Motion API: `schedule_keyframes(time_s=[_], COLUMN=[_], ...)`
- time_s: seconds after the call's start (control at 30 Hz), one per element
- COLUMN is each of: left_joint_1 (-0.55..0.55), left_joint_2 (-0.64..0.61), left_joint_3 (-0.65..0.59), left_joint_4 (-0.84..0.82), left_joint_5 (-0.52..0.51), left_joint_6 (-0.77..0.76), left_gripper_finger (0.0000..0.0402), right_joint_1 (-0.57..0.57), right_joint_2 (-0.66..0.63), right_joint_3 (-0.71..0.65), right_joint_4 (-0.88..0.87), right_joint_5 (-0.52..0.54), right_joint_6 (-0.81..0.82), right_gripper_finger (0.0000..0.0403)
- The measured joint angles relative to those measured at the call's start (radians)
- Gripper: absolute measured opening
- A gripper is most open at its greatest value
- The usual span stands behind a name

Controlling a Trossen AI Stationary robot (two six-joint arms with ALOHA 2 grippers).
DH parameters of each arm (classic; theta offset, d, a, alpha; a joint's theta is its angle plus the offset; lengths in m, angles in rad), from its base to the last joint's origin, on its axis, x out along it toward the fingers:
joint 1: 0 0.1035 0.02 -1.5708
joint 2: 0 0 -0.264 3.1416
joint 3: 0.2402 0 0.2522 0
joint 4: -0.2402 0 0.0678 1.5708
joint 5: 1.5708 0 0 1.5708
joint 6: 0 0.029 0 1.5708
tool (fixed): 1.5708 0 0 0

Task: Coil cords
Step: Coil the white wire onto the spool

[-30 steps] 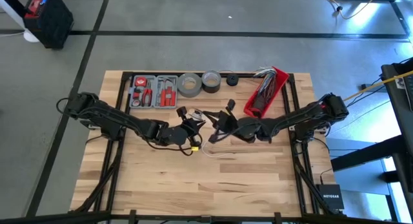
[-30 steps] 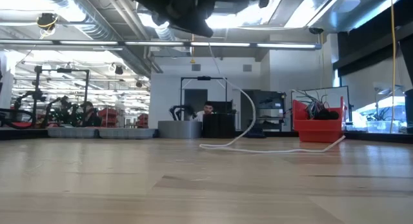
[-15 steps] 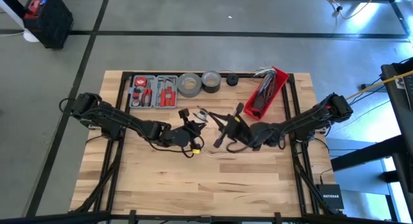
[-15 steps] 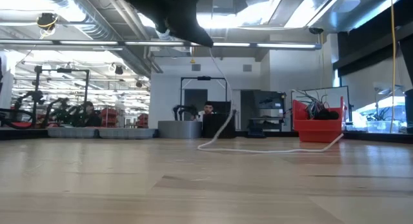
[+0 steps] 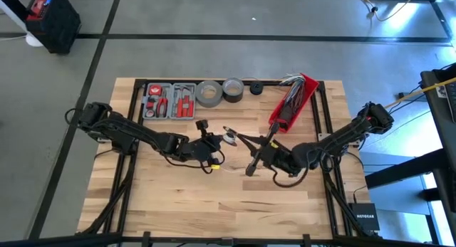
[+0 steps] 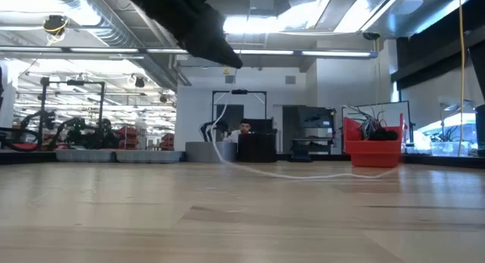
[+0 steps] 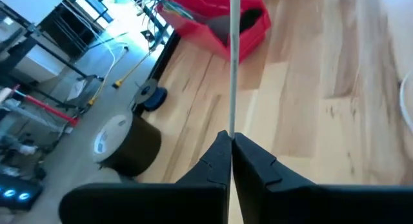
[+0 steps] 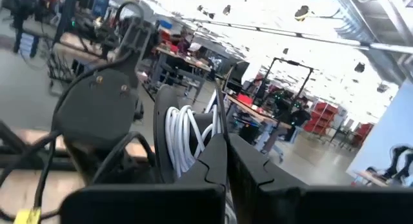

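The white cord (image 7: 231, 69) runs straight out from my shut left gripper (image 7: 230, 135), which hangs over the table's middle (image 5: 217, 142). Just past it, several white turns of cord (image 8: 187, 137) sit beside a black round piece (image 8: 164, 130); a spool carries them. My right gripper (image 8: 224, 143) is shut and points at those turns (image 5: 229, 138) from the right (image 5: 240, 136). In the low view a slack stretch of cord (image 6: 218, 123) drops to the table and trails toward the red bin (image 6: 318, 174). My left gripper pinches the cord (image 7: 231, 128) between its two fingertips, with the fingers lying along it. Ahead of the fingers the cord runs off straight and taut, clear of the table. My right gripper is shut on the thin black rim of the spool that carries the wound turns. The fingers themselves hide the place of contact.
Along the far edge stand a grey tool case (image 5: 169, 101), two tape rolls (image 5: 210, 92) (image 5: 233, 88), a small black piece (image 5: 256, 88) and a red bin with wires (image 5: 292, 101). Bare wood lies toward the near edge (image 5: 214, 204).
My right gripper has swung toward the table's near edge, has risen and has rolled about its own line, staying shut. The slack cord has been drawn along with it: its rising stretch now stands farther left in the low view, while its trailing end stays by the red bin.
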Motion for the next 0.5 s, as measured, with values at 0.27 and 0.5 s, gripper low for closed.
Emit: schedule_keyframes(time_s=[0.27,0.5], left_joint_1=[-0.032,-0.101], left_joint_2=[-0.124,-0.295], left_joint_3=[-0.001,-0.001], left_joint_4=[-0.204,-0.379], left_joint_5=[-0.154,-0.175], left_joint_6=[-0.055,-0.228], left_gripper_finger=[0.0002,0.0002], right_joint_1=[-0.008,-0.067], right_joint_2=[0.000,0.000], right_joint_3=[0.002,0.003], right_joint_4=[-0.122,-0.292], right_joint_5=[-0.043,-0.164], right_joint_6=[-0.011,0.020], right_gripper_finger=[0.0005,0.0005])
